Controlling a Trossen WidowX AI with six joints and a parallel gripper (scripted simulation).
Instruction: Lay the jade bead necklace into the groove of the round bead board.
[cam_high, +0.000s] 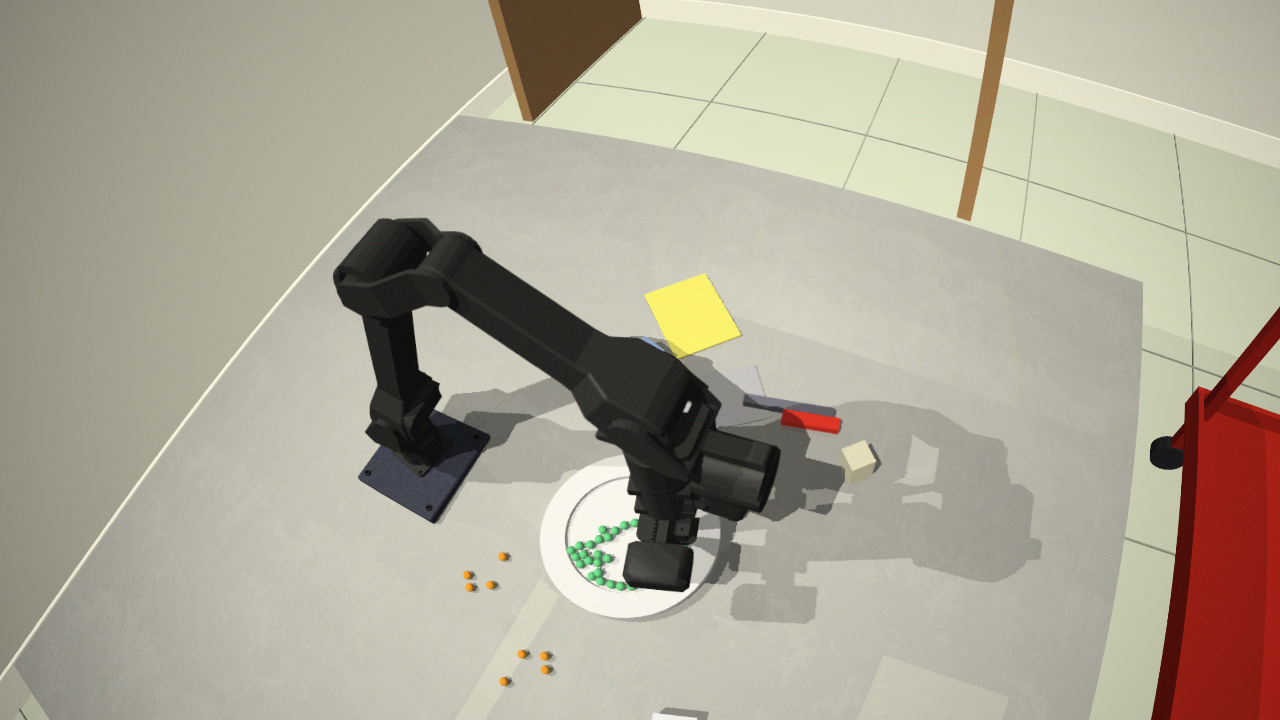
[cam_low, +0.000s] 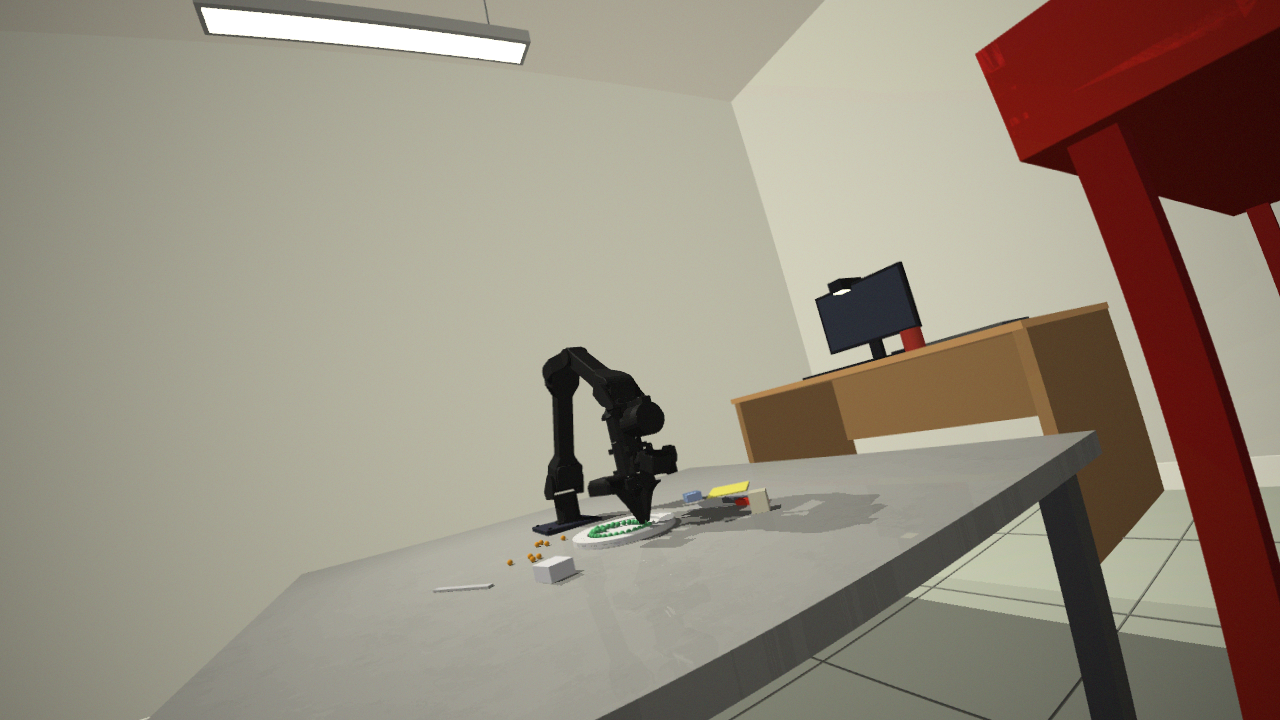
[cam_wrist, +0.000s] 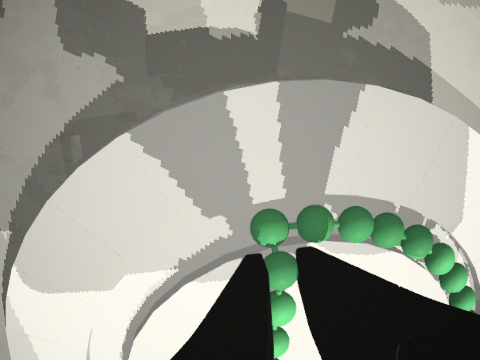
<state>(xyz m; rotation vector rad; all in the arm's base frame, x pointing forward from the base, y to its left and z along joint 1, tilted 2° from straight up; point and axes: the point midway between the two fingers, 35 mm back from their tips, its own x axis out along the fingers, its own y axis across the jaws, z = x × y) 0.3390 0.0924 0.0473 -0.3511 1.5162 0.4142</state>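
Observation:
The jade bead necklace (cam_high: 597, 555) (cam_low: 597, 533) (cam_wrist: 355, 224) lies on the white round bead board (cam_high: 553, 537) (cam_low: 586, 542) (cam_wrist: 75, 215). In the wrist view, beads at the upper right follow the groove's curve, but the strand bends sharply at a corner bead and runs inward between my fingers. In the top view, the left part is bunched and zigzags inside the ring. My gripper (cam_low: 645, 521) (cam_wrist: 279, 266) is low at the board, shut on a bead just below the corner. In the top view my arm hides the fingertips and the board's right part.
Small orange beads (cam_high: 490, 584) lie left of the board. A red block (cam_high: 810, 420), a cream block (cam_high: 858, 461), a yellow square (cam_high: 693, 313) and a blue piece (cam_low: 691, 496) lie beyond it. A white block (cam_low: 554, 569) and a thin bar (cam_low: 462, 588) lie nearer the exterior camera.

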